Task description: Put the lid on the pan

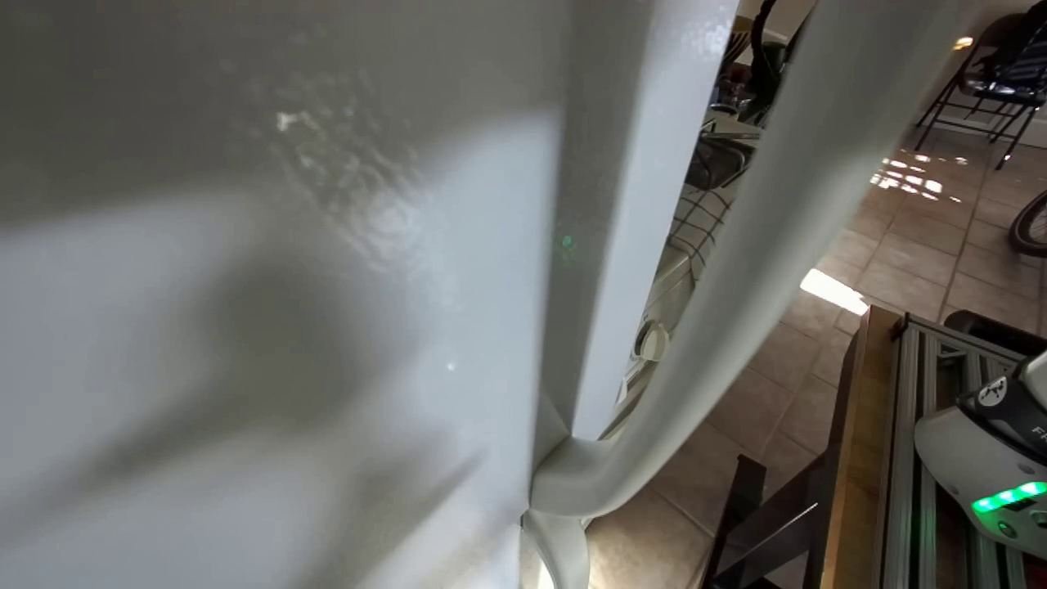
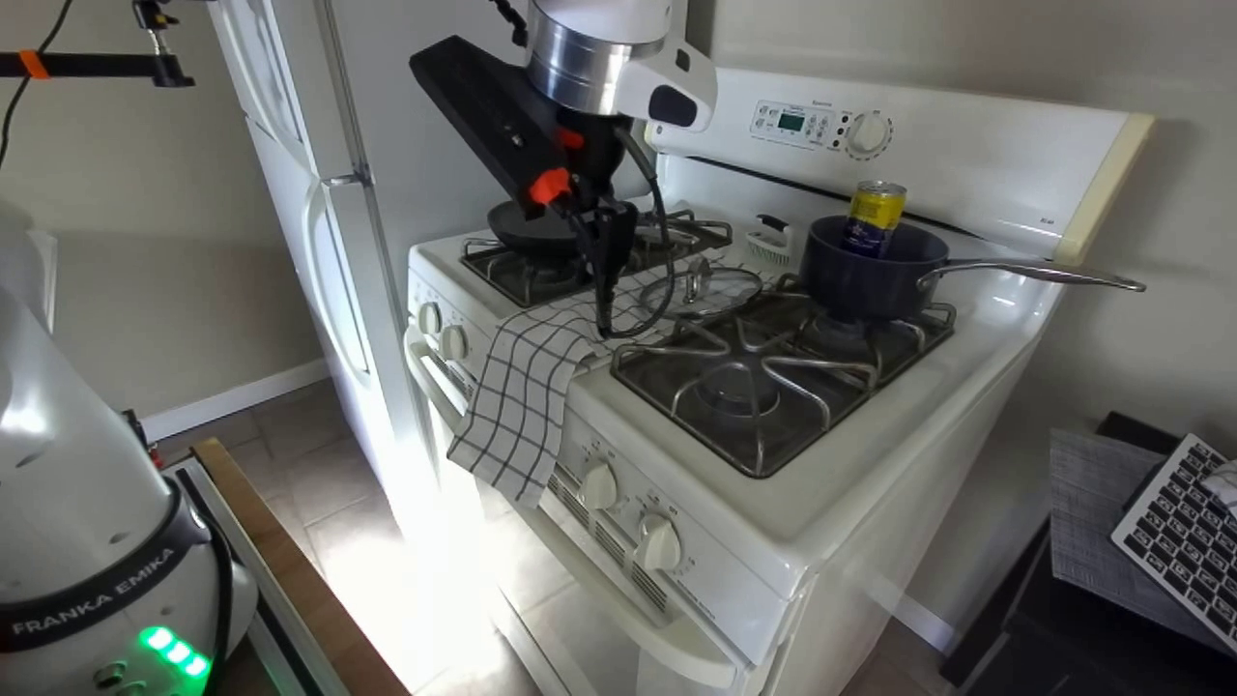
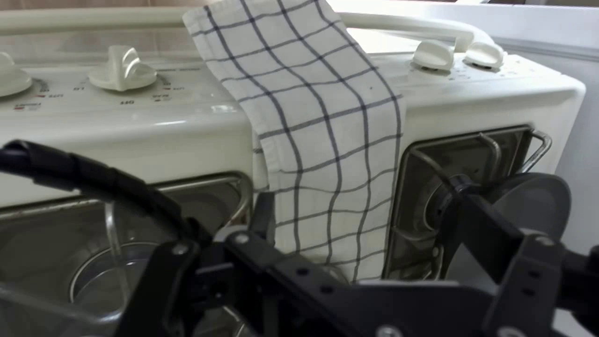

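Note:
The clear glass lid [image 2: 727, 293] with its upright knob lies on the checked towel between the burners. In the wrist view it is mostly hidden behind the gripper. A black frying pan [image 2: 532, 228] sits on the far-left burner grate; it also shows in the wrist view [image 3: 538, 206]. A dark blue saucepan [image 2: 841, 275] with a long metal handle sits on the back right burner, with a yellow and blue can [image 2: 875, 215] standing in it. My gripper [image 2: 606, 324] points down above the towel, beside the lid. In the wrist view its fingers [image 3: 369, 210] are wide apart with nothing between them.
The checked towel [image 2: 527, 387] hangs over the stove front [image 2: 763, 522]. Raised grates [image 2: 773, 372] cover the burners. A white brush [image 2: 770, 242] stands behind the lid. The fridge [image 1: 327, 327] fills much of an exterior view. A keyboard [image 2: 1184, 541] lies on a side table.

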